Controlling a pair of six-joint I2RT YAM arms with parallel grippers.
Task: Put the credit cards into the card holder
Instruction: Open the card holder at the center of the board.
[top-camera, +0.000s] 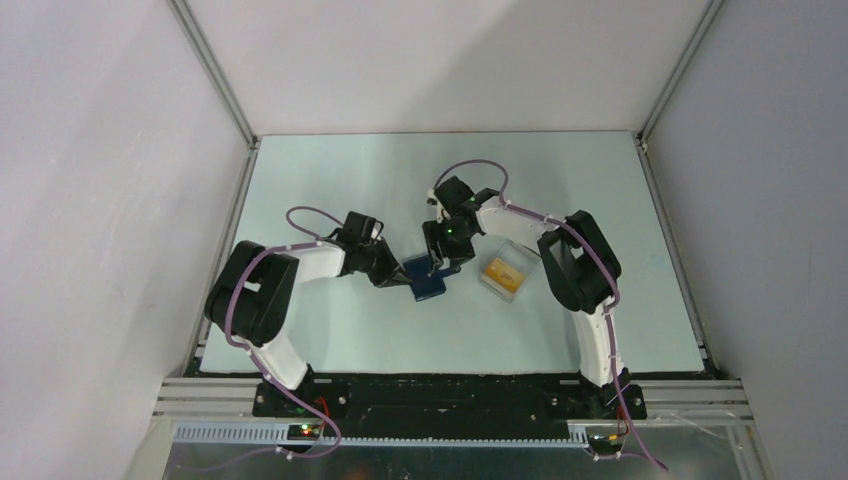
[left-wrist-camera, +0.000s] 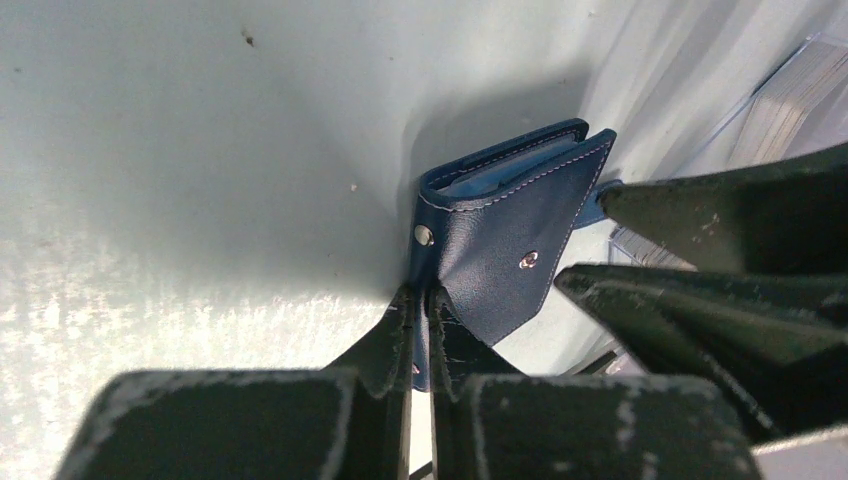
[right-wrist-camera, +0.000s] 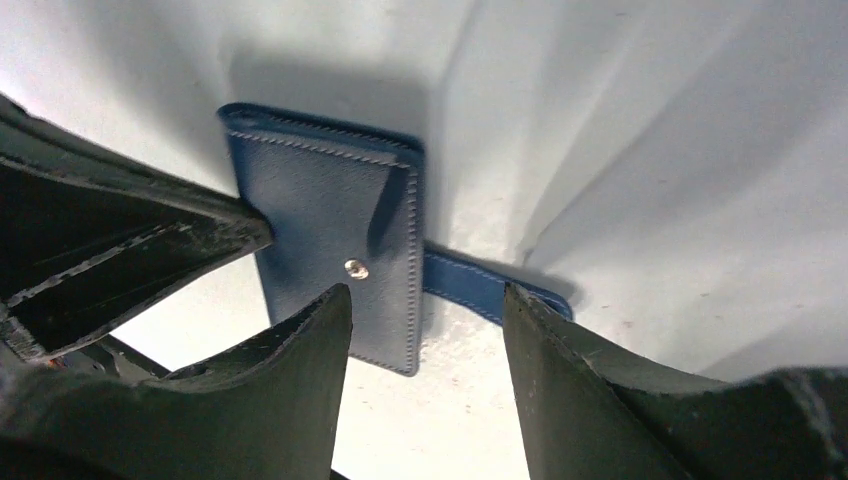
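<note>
The navy-blue card holder (top-camera: 430, 281) lies on the table between the two arms, its snap flap hanging open (left-wrist-camera: 505, 255). My left gripper (left-wrist-camera: 421, 300) is shut on the holder's near edge, reaching in from the left (top-camera: 398, 273). My right gripper (right-wrist-camera: 425, 300) is open just above the holder (right-wrist-camera: 325, 225), one finger beside the snap and the other over the blue strap (right-wrist-camera: 490, 285); nothing is between its fingers. It hovers at the holder's far side (top-camera: 441, 262). The orange-yellow credit cards (top-camera: 503, 268) lie in a clear case to the right.
The clear plastic case (top-camera: 507, 270) sits just right of the card holder, beside the right arm's forearm; its corner shows in the left wrist view (left-wrist-camera: 790, 90). White walls and metal rails enclose the pale table (top-camera: 350, 330).
</note>
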